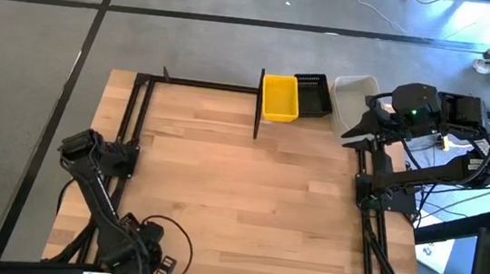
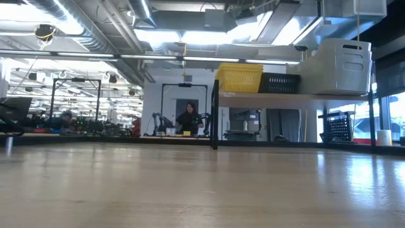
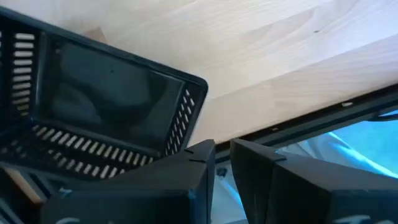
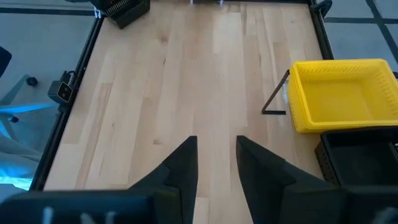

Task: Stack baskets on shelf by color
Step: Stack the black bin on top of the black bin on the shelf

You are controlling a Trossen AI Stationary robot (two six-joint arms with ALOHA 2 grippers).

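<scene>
On the shelf (image 2: 266, 96) at the table's far edge, a yellow basket (image 1: 280, 98), a black slatted basket (image 1: 313, 94) and a translucent whitish basket (image 1: 354, 96) stand side by side on their bottoms. My right gripper (image 1: 355, 129) hovers just on the near side of the whitish basket. Its fingers (image 4: 216, 146) are a little apart and hold nothing. My left gripper (image 3: 222, 152) is at the table's near edge, left of the middle, its fingers nearly together. Another black slatted basket (image 3: 106, 93) sits tilted right beside one finger, and it also shows in the right wrist view (image 4: 124, 7). My left gripper may touch the black slatted basket, but I cannot tell. One finger (image 3: 193, 168) covers the basket's nearest rim. Nothing shows in the narrow gap between the fingers.
A black metal frame (image 1: 129, 116) runs along the table's left and right edges, and a black shelf post (image 1: 259, 102) stands beside the yellow basket. Bare wood (image 1: 248, 192) fills the middle of the table. A person (image 2: 188, 117) sits far off in the room behind.
</scene>
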